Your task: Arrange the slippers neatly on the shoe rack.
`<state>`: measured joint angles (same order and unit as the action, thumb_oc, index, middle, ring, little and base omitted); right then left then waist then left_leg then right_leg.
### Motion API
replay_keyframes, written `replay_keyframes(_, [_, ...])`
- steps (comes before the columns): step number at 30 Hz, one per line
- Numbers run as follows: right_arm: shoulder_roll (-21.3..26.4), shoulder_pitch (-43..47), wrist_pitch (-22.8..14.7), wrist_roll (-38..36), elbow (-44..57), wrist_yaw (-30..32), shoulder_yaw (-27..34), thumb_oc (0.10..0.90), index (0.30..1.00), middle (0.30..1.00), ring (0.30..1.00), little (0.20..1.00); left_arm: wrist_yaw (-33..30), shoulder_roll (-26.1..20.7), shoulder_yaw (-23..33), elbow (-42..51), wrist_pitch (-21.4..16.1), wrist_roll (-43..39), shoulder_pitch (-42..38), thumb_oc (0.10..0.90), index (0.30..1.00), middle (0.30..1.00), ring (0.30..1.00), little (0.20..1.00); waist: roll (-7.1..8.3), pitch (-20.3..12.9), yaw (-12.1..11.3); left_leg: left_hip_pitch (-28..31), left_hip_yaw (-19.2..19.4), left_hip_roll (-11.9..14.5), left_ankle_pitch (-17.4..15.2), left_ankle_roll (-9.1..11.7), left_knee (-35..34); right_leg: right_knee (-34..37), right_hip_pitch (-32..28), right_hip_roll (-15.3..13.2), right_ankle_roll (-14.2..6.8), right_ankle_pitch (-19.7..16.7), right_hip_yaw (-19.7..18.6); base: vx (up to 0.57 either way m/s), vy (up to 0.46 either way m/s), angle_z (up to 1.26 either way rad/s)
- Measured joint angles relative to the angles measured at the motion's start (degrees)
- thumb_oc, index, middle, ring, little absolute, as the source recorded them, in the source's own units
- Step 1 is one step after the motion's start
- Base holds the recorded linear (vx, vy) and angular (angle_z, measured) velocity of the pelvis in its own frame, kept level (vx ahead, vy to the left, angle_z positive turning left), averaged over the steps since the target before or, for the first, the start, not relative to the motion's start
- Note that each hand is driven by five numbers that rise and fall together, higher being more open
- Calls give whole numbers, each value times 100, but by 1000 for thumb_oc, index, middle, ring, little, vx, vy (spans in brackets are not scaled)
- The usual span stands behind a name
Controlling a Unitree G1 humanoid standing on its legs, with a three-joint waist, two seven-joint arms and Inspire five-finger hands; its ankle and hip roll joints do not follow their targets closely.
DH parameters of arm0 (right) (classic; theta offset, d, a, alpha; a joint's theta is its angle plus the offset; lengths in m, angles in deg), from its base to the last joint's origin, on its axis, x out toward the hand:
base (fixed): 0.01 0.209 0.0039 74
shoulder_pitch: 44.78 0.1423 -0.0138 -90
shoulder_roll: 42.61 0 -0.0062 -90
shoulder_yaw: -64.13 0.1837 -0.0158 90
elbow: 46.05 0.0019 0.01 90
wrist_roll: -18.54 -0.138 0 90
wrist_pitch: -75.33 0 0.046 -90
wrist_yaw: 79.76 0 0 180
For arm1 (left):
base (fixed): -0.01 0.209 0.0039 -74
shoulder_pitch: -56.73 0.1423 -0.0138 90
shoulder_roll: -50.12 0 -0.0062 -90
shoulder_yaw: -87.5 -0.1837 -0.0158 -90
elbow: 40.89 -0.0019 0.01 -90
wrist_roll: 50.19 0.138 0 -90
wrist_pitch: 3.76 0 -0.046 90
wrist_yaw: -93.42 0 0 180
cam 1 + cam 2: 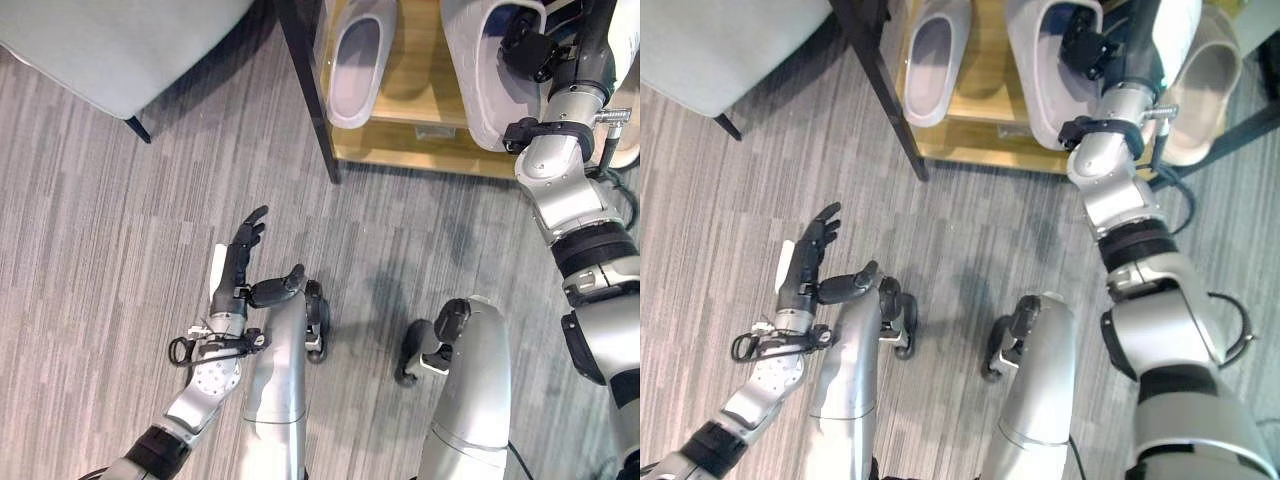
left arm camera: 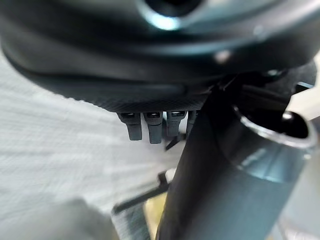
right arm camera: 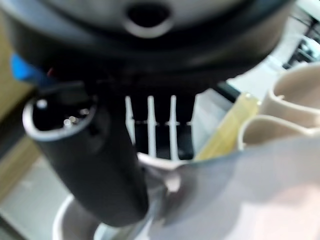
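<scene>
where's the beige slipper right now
In the right eye view the beige slipper lies at the right end of the wooden shoe rack, just right of the right hand and the pale grey slipper.

Left hand [image 1: 238,268] hangs low with fingers straight and thumb spread aside. Right arm reaches forward, its right hand [image 1: 1087,47] curled, fingertips hidden.

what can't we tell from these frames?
- Right hand: in the eye views it sits at the grey slipper on the shoe rack; its fingers go into the opening, so its grip is unreadable. The right wrist view is blurred.
- Left grey slipper: toe cut off by the top edge.
- Beige slipper: partly hidden behind the right arm.
- Left hand: open over the floor; the left wrist view is blurred.
</scene>
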<state>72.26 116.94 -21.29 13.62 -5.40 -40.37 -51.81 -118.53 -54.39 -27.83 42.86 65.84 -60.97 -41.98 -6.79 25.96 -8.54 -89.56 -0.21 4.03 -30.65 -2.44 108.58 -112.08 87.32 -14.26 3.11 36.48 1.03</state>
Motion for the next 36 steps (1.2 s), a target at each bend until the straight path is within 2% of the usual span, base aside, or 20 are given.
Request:
replay_keyframes(3, [8, 88, -31, -67, -180, 91, -273, 400, 300, 300, 300, 300, -174, 0, 71, 42, -77, -55, 290, 800, 900, 900, 900, 900, -45, 31, -44, -166, -70, 4, -253, 25, 674, -686, 131, -8, -29, 291, -92, 109, -8, 2])
replay_keyframes(5, [52, 202, -64, -177, -442, 104, -525, 400, 300, 300, 300, 300, -278, -58, 140, 223, -197, -41, 453, 800, 900, 900, 900, 900, -89, 158, -41, -166, -155, -8, -489, 38, 1188, -1186, 93, -4, 28, 556, -163, 88, 12, 1])
replay_keyframes(6, [64, 232, -43, -299, -485, 92, -585, 400, 300, 300, 300, 300, -288, -85, 231, 270, -250, -32, 560, 800, 900, 900, 900, 900, -107, 186, -97, -265, -204, -45, -585, 142, 1494, -1481, 157, -22, -112, 685, -197, 75, 34, -2])
replay_keyframes(7, [79, 269, -48, -318, -507, 93, -613, 400, 300, 300, 300, 300, -288, -132, 287, 327, -306, -26, 658, 800, 900, 900, 900, 900, -114, 202, -95, -329, -241, -72, -644, 181, 1672, -1654, 208, -19, -112, 761, -218, 47, 21, 3])
replay_keyframes(8, [92, 405, -57, -349, -596, 102, -596, 400, 300, 300, 300, 300, -334, -167, 372, 311, -307, -25, 719, 800, 900, 900, 900, 900, -87, 364, -40, -361, -252, -86, -780, 136, 1914, -1920, 246, -16, -75, 918, -290, 73, 38, 4])
replay_keyframes(9, [86, 447, -55, -416, -657, 92, -607, 400, 300, 300, 300, 300, -379, -160, 355, 153, -247, -38, 702, 800, 900, 900, 900, 900, -71, 407, -53, -413, -252, -78, -786, 127, 1982, -1993, 294, -17, -67, 966, -309, 85, 26, 3])
replay_keyframes(13, [-3, 444, -56, -524, -655, 101, -492, 400, 300, 300, 300, 300, -340, -129, 352, -72, -157, -57, 984, 800, 900, 900, 900, 900, 26, 468, -75, -312, -250, -72, -901, 138, 1959, -1939, 189, -4, -101, 1006, -278, 95, 10, -3])
replay_keyframes(17, [75, 457, -62, -702, -682, 102, -279, 400, 300, 300, 300, 300, -240, -147, 363, -34, -172, -157, 1096, 800, 900, 900, 900, 900, 70, 495, -194, -264, -241, -62, -912, 116, 1835, -1772, 107, -23, -100, 1006, -234, 45, 26, -1])
replay_keyframes(25, [75, 717, -258, -1359, -1377, 68, -313, 400, 300, 300, 300, 300, -132, -202, 352, -61, -196, -152, 1098, 800, 900, 900, 900, 900, 140, 536, -387, -245, -233, -100, -952, 27, 1841, -1745, 12, -105, -161, 1034, -235, 36, 10, 4])
replay_keyframes(31, [66, 898, -294, -1447, -1820, -84, -595, 400, 300, 300, 300, 300, -125, -394, 344, -25, -208, -140, 1054, 800, 900, 900, 900, 900, 183, 561, -467, -285, -221, -118, -972, -9, 1872, -1738, 15, -113, -210, 1057, -238, 33, 31, 0])
replay_keyframes(32, [66, 948, -294, -1447, -1956, -187, -635, 734, 801, 801, 801, 801, -106, -442, 341, -1, -213, -139, 1044, 800, 900, 900, 900, 900, 186, 563, -464, -289, -216, -120, -978, -22, 1883, -1741, 10, -115, -221, 1062, -245, 0, 0, 0])
replay_keyframes(33, [66, 956, -294, -1454, -1992, -209, -635, 800, 900, 900, 900, 900, -103, -456, 341, 4, -234, -140, 1040, 800, 900, 900, 900, 900, 189, 564, -476, -290, -213, -123, -981, -28, 1890, -1741, 4, -118, -224, 1064, -246, 0, 0, 0])
replay_keyframes(36, [67, 1072, -266, -1610, -2245, -424, -823, 800, 900, 900, 900, 900, 15, -487, 319, 5, -317, -205, 949, 800, 900, 900, 900, 900, 213, 566, -447, -290, -191, -143, -1000, -67, 1907, -1746, -32, -173, -276, 1088, -269, 4, 20, 6])
